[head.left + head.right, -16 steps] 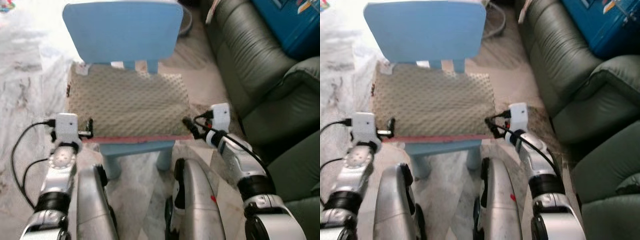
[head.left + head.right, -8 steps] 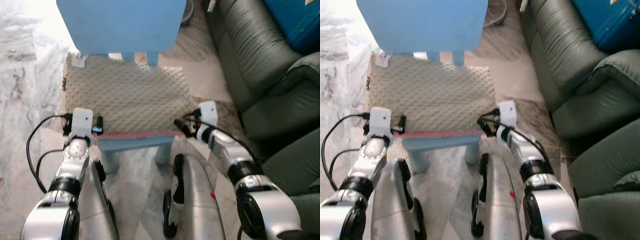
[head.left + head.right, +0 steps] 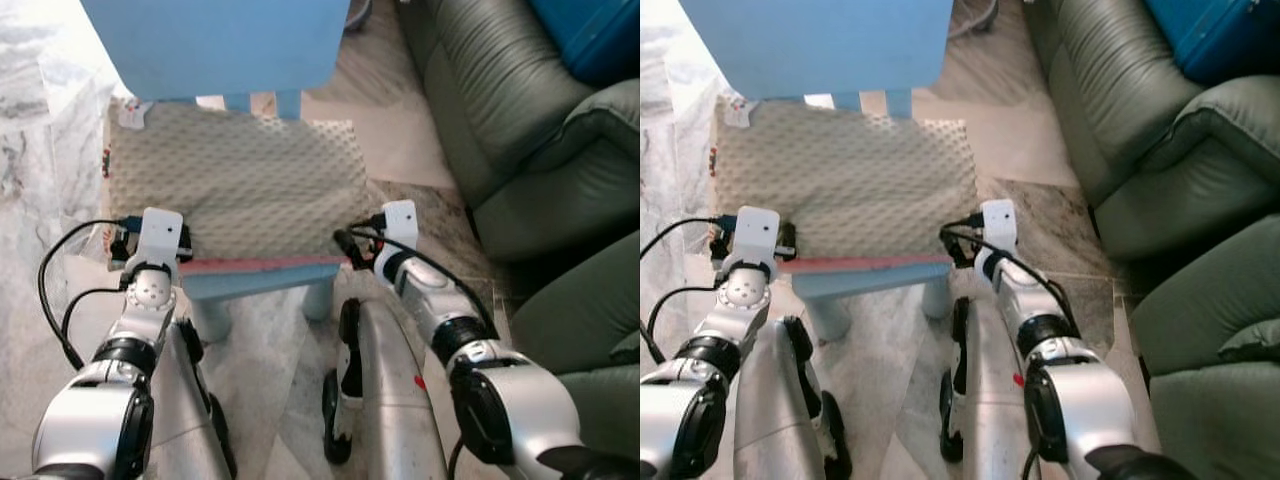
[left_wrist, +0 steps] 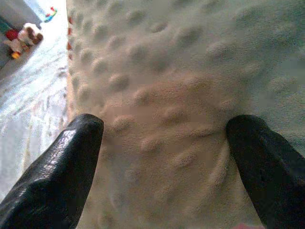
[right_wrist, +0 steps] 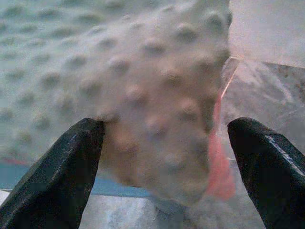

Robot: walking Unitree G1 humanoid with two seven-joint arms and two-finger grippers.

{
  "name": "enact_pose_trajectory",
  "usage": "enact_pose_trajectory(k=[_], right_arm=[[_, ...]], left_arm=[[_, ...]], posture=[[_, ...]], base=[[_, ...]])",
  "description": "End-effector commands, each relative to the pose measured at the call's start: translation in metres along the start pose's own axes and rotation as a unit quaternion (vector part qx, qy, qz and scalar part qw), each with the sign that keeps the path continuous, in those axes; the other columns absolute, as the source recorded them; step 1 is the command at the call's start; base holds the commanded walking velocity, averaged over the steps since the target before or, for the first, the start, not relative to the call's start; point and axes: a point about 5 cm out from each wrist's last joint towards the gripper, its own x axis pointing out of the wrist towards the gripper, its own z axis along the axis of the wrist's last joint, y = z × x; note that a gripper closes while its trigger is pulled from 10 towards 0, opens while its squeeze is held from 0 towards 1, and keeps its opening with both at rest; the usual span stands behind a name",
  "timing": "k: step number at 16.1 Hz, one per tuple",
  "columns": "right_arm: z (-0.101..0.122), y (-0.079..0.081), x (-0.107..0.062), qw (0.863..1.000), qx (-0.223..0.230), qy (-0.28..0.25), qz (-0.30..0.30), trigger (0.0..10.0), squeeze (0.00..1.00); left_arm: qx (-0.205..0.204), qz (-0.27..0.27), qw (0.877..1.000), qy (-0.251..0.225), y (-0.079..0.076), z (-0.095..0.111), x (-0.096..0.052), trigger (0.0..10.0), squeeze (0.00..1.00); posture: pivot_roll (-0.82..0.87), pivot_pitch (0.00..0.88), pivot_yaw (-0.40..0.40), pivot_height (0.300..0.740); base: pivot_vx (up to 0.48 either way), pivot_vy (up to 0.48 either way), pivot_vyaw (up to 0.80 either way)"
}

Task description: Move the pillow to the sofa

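Pillow (image 3: 232,185) lies on the blue chair (image 3: 215,45); left gripper (image 4: 164,157) and right gripper (image 5: 164,157), fingers spread, straddle its near corners; nothing lifted, sofa (image 3: 500,110) waits right

No legible text, label or number anywhere.

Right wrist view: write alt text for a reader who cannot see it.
The right pincer, its two black fingers spread wide, straddles a corner of the beige dotted pillow, which has a pink edge. A strip of the blue chair shows below the pillow, with pale marble floor beyond.
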Motion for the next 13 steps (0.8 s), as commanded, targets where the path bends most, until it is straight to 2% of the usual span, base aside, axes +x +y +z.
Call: enact_pose_trajectory(k=[1,2,3,4,7,13], right_arm=[[-0.002,0.001,0.001,1.0,0.017,0.0,-0.002,10.0,0.0],[-0.003,0.004,0.002,0.999,0.037,0.001,-0.004,0.0,0.0],[-0.003,0.005,0.002,0.999,0.043,0.0,-0.005,0.0,0.0],[-0.003,0.007,0.003,0.999,0.046,-0.002,-0.004,0.0,0.0],[-0.003,0.014,0.005,0.999,0.041,-0.001,0.001,0.0,0.0],[-0.008,0.014,0.005,0.999,0.042,0.015,-0.009,0.0,0.0]], left_arm=[[-0.012,-0.014,0.999,0.037,-0.006,-0.015,-0.005,10.0,0.0],[-0.017,-0.029,0.998,0.047,-0.013,-0.019,-0.008,10.0,0.0],[-0.015,-0.036,0.998,0.048,-0.015,-0.019,-0.009,10.0,0.0],[-0.018,-0.042,0.998,0.047,-0.019,-0.02,-0.01,0.0,0.0],[-0.015,-0.072,0.996,0.042,-0.031,-0.017,-0.012,0.0,0.0],[-0.002,-0.09,0.995,0.037,-0.031,-0.019,-0.013,0.0,0.0]], posture=[[-0.01,0.291,-0.134,0.5],[0.0,0.29,-0.135,0.5],[0.0,0.29,-0.135,0.5],[0.0,0.288,-0.137,0.5],[0.0,0.279,-0.139,0.5],[0.02,0.285,-0.141,0.5]], base=[[0.0,0.0,0.0],[0.0,0.0,0.0],[0.0,0.0,0.0],[0.0,0.0,0.0],[0.0,0.0,0.0],[0.0,0.0,0.0]])
